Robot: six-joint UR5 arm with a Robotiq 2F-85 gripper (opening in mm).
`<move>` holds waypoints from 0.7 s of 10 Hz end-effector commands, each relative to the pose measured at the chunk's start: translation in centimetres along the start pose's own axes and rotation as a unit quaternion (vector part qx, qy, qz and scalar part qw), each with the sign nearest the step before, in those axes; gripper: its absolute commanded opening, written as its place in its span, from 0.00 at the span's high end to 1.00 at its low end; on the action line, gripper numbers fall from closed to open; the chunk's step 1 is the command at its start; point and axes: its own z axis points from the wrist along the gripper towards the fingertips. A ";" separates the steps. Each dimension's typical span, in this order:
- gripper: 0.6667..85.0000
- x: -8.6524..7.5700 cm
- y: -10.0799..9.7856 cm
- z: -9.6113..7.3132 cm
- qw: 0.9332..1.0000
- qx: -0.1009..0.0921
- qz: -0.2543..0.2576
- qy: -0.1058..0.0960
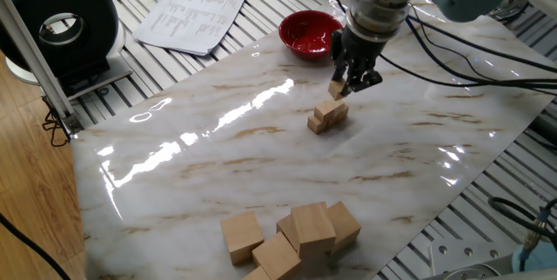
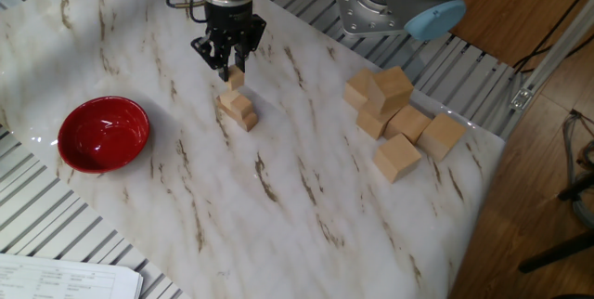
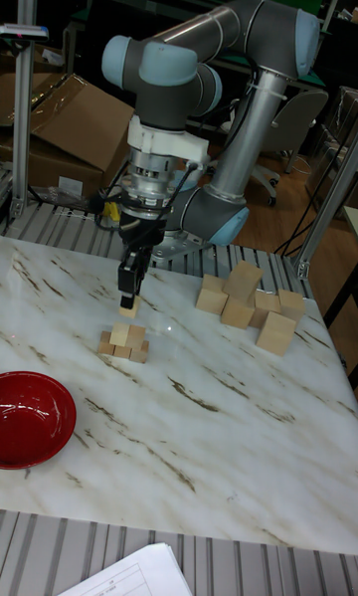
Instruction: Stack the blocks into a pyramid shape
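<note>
A low two-layer pile of small tan blocks [image 1: 327, 115] [image 2: 238, 109] [image 3: 123, 341] sits on the marble tabletop. My gripper [image 1: 340, 85] [image 2: 234, 72] [image 3: 129, 300] hangs just above and slightly behind the pile, pointing straight down. It is shut on one more small block [image 1: 338, 91] [image 2: 236, 79] [image 3: 128, 308], which is held clear of the pile's top with a small gap. How many blocks make up the pile is hard to tell.
A red bowl [image 1: 306, 32] [image 2: 104, 132] [image 3: 30, 417] stands near the pile. A cluster of much larger wooden cubes [image 1: 291, 232] [image 2: 394, 113] [image 3: 244, 302] lies at a table edge. Papers [image 1: 191, 10] and a black reel [image 1: 61, 28] lie off the marble sheet.
</note>
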 end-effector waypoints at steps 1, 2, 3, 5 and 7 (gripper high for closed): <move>1.00 -0.1 0.4 0.6 0.999 -0.005 -0.039 -0.007; 1.00 0.0 0.6 0.6 0.999 -0.010 -0.038 -0.005; 1.00 0.0 0.5 0.8 0.999 -0.011 -0.035 -0.005; 1.00 0.2 0.1 1.4 0.999 -0.014 -0.031 0.002; 1.00 0.2 -0.1 1.7 1.000 -0.015 -0.020 0.001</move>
